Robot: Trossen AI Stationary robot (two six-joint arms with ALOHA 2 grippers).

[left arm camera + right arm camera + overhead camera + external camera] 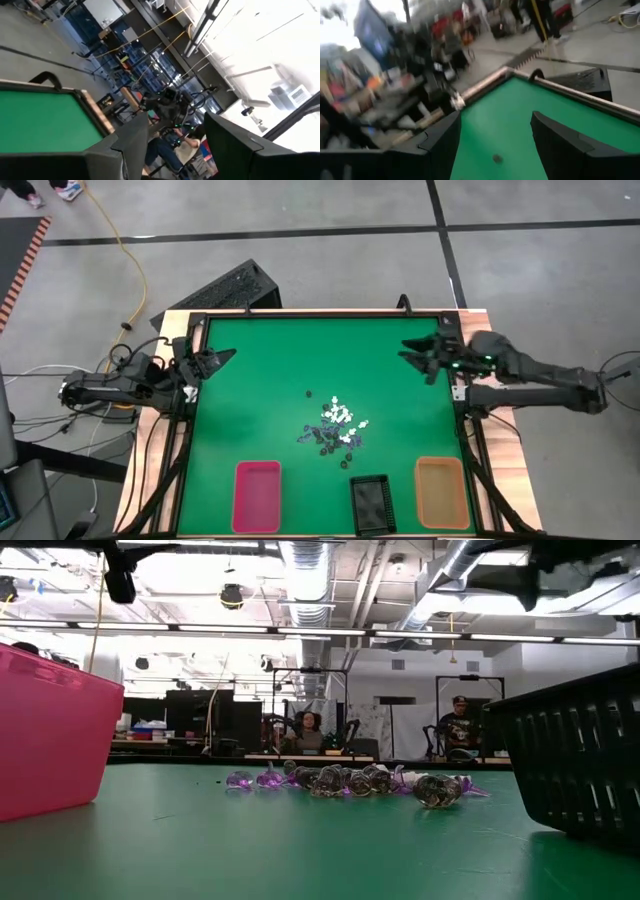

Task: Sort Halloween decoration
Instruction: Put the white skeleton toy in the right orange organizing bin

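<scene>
The Halloween decoration [337, 429] is a heap of tiny white, black and purple trinkets lying on the green table's middle; in the low view the heap [350, 781] sits between the pink and black trays. One dark trinket [308, 393] lies apart, toward the far edge. My left gripper [222, 357] hovers open near the table's far left side, and its fingers [227, 145] point inward across the table. My right gripper [412, 352] hovers open near the far right side, fingers [445, 142] over bare green felt. Neither is near the heap.
Three trays stand along the near edge: pink [257, 496], black slotted [371, 503] and orange [441, 492]. A raised black rim [320, 313] borders the green felt. A black box stands on the floor beyond the far edge. People sit in the room behind [458, 730].
</scene>
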